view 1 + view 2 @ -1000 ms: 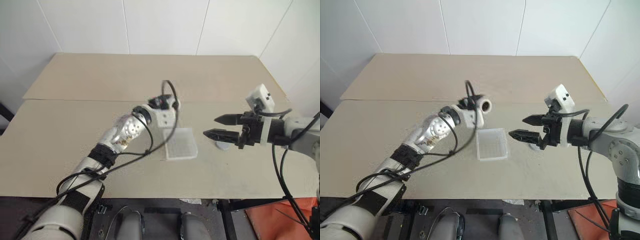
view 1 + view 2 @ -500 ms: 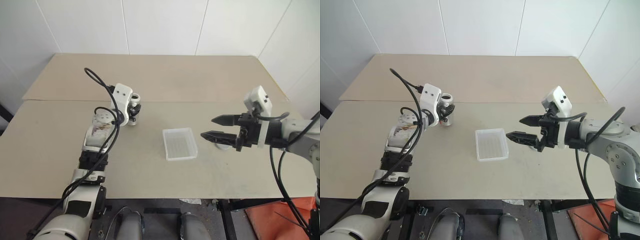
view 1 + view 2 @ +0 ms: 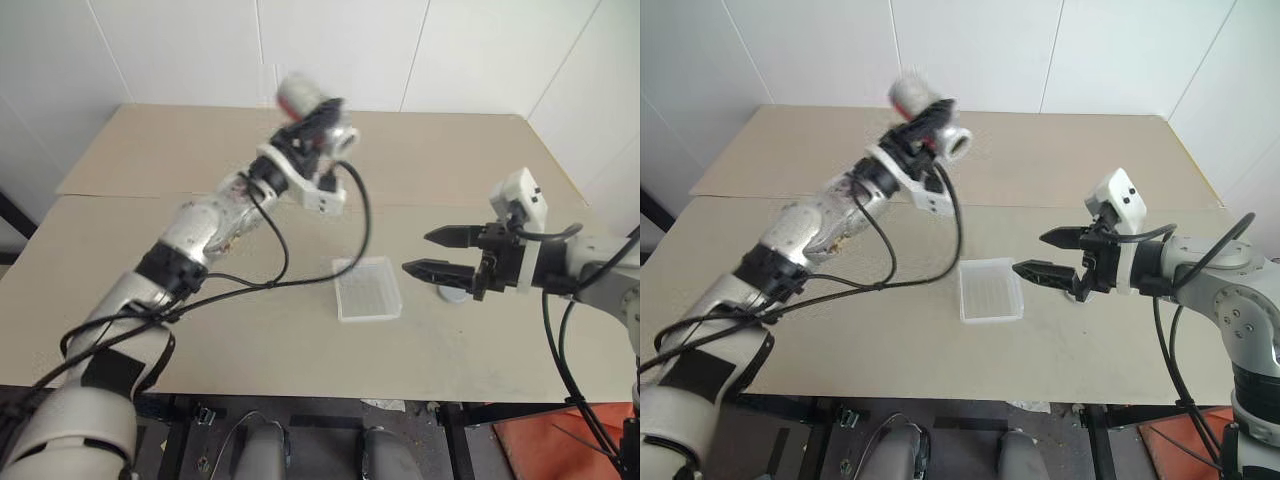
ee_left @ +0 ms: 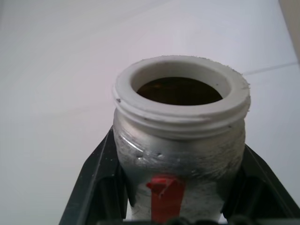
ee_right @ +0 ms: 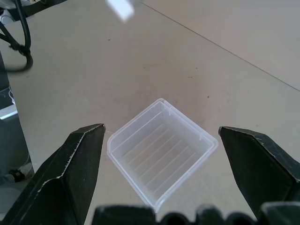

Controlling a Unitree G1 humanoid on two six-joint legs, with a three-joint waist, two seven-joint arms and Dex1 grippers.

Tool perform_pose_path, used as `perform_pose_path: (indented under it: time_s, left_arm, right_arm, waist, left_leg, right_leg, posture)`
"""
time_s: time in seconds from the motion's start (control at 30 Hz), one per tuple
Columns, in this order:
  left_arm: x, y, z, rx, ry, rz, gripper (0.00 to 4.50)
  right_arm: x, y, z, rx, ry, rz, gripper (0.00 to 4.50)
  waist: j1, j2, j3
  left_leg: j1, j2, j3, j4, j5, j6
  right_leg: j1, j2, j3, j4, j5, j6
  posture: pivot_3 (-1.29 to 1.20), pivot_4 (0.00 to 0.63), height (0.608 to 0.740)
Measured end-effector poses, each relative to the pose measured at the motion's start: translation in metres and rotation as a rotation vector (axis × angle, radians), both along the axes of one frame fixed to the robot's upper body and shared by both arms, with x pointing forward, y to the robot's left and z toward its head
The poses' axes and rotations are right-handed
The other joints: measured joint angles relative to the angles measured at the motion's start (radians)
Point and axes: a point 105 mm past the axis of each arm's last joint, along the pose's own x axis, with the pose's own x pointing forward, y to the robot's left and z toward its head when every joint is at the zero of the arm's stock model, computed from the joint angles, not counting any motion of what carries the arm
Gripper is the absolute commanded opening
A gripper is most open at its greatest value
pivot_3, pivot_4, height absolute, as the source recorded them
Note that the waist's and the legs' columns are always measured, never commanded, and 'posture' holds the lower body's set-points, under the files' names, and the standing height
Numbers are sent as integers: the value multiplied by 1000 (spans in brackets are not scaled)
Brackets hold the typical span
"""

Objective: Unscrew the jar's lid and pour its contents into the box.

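The jar (image 4: 180, 154) is pinched between the two fingers of the left hand (image 3: 312, 118), the fingers pressed against its sides. The mouth is uncapped: the bare white threaded rim is seen in the left wrist view, with a dark brown mass inside taken to be the contents (image 4: 179, 90).

Change noted: half a second ago the jar was held low, near the desk (image 3: 130, 260) on the left side. It is now raised high above the desk, on the far side of the box (image 3: 369, 288) and a little to its left, still well apart from it. The motion is fast, as the jar is smeared in both head views; its tilt cannot be read with certainty, though the mouth appears turned toward the box rather than away from it.

The box was not moved. It lies flat on the desk and appears empty, its ribbed floor bare in the right wrist view.

The right hand (image 3: 429, 252) is spread wide, holding nothing, and has kept its place just right of the box. A small pale round object on the desk beneath it is possibly the lid (image 3: 448, 292); it is largely hidden.

Judgement: unscrewing is done; pouring is not. The jar must yet be carried over the box and tipped.
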Motion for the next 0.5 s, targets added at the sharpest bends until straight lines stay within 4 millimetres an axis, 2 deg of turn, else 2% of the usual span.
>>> perform_pose_path:
  time_s: [0.13,0.23,0.33,0.5]
  left_arm:
    - [-14,-25,-53,312,-96,-103,2020]
    - [-21,-30,-85,471,-114,-149,2020]
    - [-20,-28,-97,545,-128,-150,2020]
    - [-11,-24,-101,575,-127,-121,2020]
  right_arm:
    - [0,0,0,0,-3,-2,4490]
    - [1,-1,2,3,-11,-12,4490]
    - [2,-2,6,13,-26,-27,4490]
    - [0,-1,12,37,-49,-35,4490]
  waist:
    - [-11,0,0]
    - [-12,0,0]
    - [-9,0,0]
    - [-9,0,0]
  left_leg:
    - [0,0,0,0,0,0]
    - [0,0,0,0,0,0]
    - [0,0,0,0,0,0]
    - [0,0,0,0,0,0]
  right_leg:
    - [-1,1,1,1,0,0]
    - [-1,1,1,1,0,0]
    - [-1,0,1,2,0,0]
    - [-1,0,0,2,0,0]
  posture:
    - [0,150,740]
    - [0,150,740]
    - [0,150,740]
    - [0,150,740]
